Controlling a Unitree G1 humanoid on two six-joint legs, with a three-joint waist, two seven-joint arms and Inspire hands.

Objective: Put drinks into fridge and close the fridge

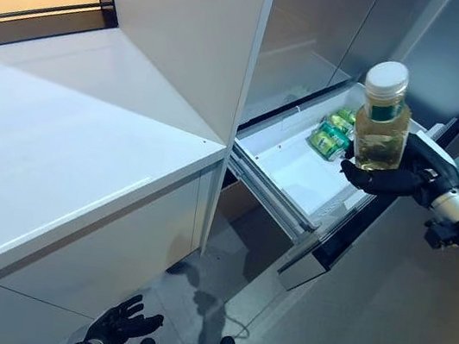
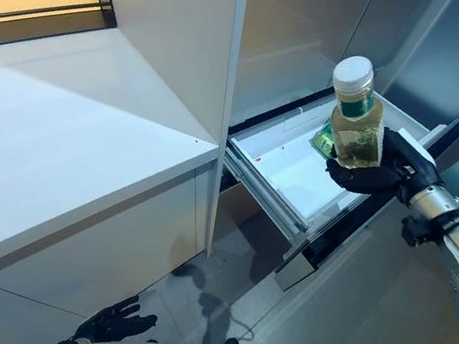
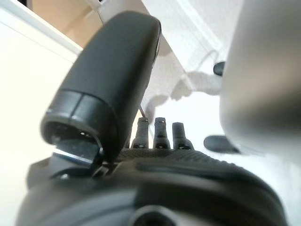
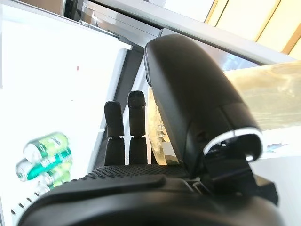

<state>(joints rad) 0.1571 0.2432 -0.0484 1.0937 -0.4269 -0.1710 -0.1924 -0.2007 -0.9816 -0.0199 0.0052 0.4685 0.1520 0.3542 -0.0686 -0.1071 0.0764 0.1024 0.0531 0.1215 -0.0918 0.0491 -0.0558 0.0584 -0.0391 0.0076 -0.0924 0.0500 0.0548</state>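
Observation:
My right hand (image 1: 404,175) is shut on a clear bottle (image 1: 382,125) of yellowish drink with a white cap and holds it upright above the right side of the open white fridge drawer (image 1: 278,153). The bottle also shows past the thumb in the right wrist view (image 4: 263,101). Green cans (image 1: 331,134) lie on their sides at the far end of the drawer, also in the right wrist view (image 4: 44,157). My left hand (image 1: 119,326) hangs low by the floor with its fingers spread and holds nothing; its fingers (image 3: 161,134) are straight in the left wrist view.
A white countertop (image 1: 67,146) spreads to the left, with a white upright cabinet panel (image 1: 198,36) between it and the fridge. The drawer's dark front (image 1: 350,235) juts out toward me. Grey tiled floor (image 1: 220,284) lies below.

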